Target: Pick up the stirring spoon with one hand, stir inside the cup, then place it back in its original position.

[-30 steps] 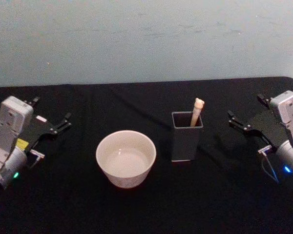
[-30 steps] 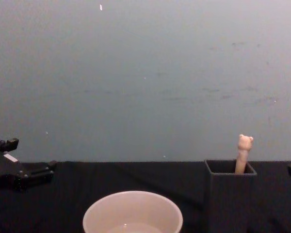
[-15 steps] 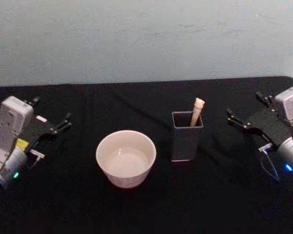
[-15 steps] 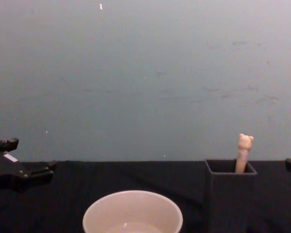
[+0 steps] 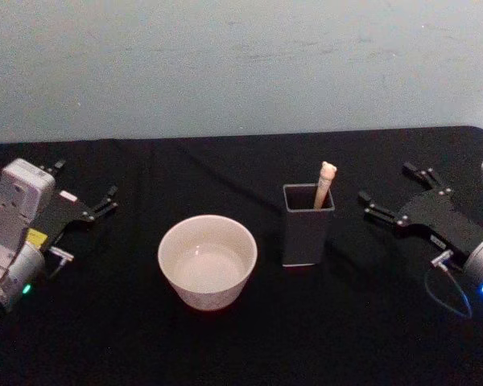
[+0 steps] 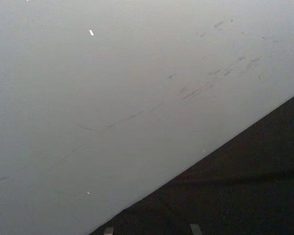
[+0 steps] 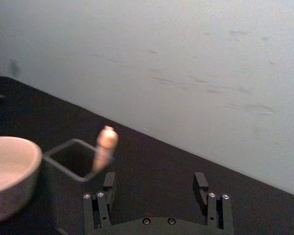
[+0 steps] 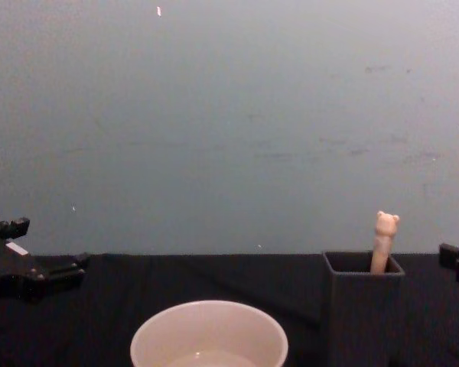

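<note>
Right gripper [image 5: 382, 183]: pointing leftward toward the holder [image 5: 307, 233] from nearby, fingers spread wide, gripping nothing.
Left gripper [image 5: 84, 183]: sitting at the black table's [image 5: 346, 322] left side, well apart from the cup [image 5: 208, 261], fingers parted.
In the way: holder wall is enclosing the spoon's lower part.
Stirring spoon [image 5: 325, 181]: leaning inside the holder, beige bear-topped handle poking above the rim.
</note>
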Action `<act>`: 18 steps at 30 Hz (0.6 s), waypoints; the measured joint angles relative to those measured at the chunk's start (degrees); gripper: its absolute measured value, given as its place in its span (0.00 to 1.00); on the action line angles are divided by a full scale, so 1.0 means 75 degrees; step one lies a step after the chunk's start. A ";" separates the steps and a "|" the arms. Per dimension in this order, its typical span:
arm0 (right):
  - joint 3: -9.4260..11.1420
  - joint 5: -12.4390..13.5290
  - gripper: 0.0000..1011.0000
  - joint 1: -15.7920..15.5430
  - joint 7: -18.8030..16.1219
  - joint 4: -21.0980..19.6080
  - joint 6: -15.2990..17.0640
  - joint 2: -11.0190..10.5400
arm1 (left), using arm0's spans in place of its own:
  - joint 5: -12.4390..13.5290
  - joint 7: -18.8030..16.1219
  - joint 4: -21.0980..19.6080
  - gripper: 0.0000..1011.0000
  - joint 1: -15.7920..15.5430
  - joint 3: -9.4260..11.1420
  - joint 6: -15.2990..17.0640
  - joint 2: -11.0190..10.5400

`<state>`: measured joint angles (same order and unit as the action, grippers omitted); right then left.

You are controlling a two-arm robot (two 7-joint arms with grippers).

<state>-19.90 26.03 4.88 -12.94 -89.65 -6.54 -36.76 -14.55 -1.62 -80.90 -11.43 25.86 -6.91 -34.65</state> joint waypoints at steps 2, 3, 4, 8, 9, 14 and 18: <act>0.0013 0.0122 0.99 -0.0065 -0.0237 -0.0120 -0.0009 -0.0012 | 0.0000 0.0000 0.0000 0.99 0.0000 0.0000 0.0000 0.0000; 0.0014 0.0157 0.99 -0.0083 -0.0321 -0.0160 -0.0013 -0.0012 | 0.0000 0.0000 0.0000 0.99 0.0000 0.0000 0.0000 0.0000; 0.0014 0.0188 0.99 -0.0096 -0.0398 -0.0189 -0.0015 -0.0010 | 0.0000 0.0000 0.0000 0.99 0.0000 0.0000 0.0000 0.0000; -0.0037 0.0297 0.99 -0.0077 -0.0780 -0.0265 -0.0019 0.0085 | 0.0000 0.0000 0.0000 0.99 0.0000 0.0000 0.0000 0.0000; -0.0047 0.0306 0.99 -0.0060 -0.0823 -0.0264 -0.0014 0.0108 | 0.0000 0.0000 0.0000 0.99 0.0000 0.0000 0.0000 0.0000; -0.0153 0.0333 0.99 0.0176 -0.1087 -0.0093 0.0086 0.0375 | 0.0000 0.0000 0.0000 0.99 0.0000 0.0000 0.0000 0.0000; -0.0213 0.0281 0.99 0.0408 -0.1168 0.0163 0.0158 0.0598 | 0.0000 0.0000 0.0000 0.99 0.0000 0.0000 0.0000 0.0000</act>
<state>-21.50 28.13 7.95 -21.70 -88.43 -5.36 -32.28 -14.55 -1.62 -80.90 -11.43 25.86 -6.91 -34.65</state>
